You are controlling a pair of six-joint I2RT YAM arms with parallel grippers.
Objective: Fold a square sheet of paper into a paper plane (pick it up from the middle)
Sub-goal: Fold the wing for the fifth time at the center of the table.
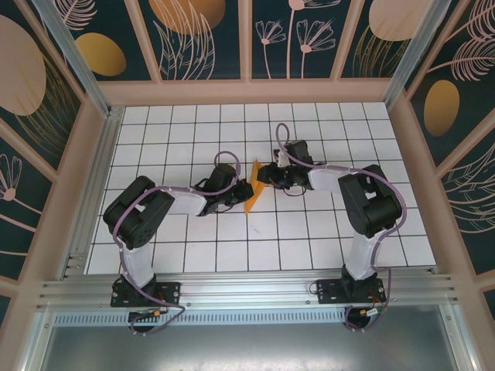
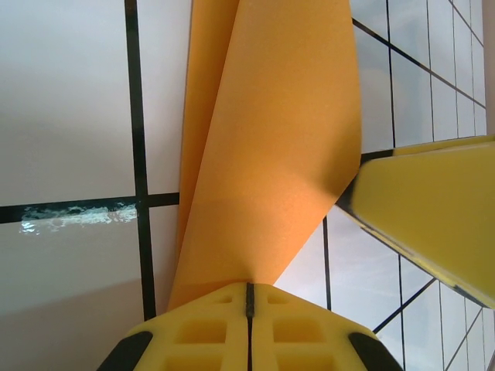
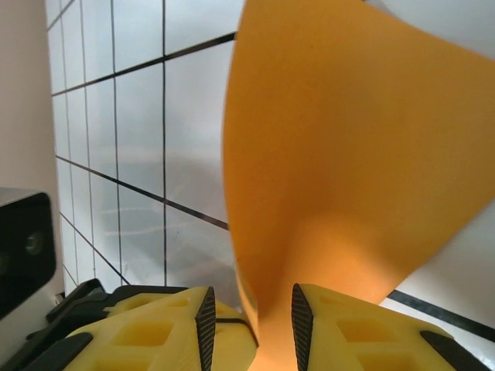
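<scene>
Above the middle of the tabletop (image 1: 232, 247), the square sheet of paper (image 2: 271, 139) is held upright between both arms. The left pincer (image 2: 249, 292) is clenched on one edge. The right pincer (image 3: 251, 313) is released, the sheet passing loosely between its parted jaws. Hold the left grip firm while the right re-grips squarely. The sheet is orange, curled, and doubled over itself.

Plain orange square sheet of paper (image 1: 254, 188), bent double into a loose fold, standing upright, centre of frame

plain orange sheet of paper (image 1: 253, 195); black-gridded white table (image 1: 193, 124).
</scene>
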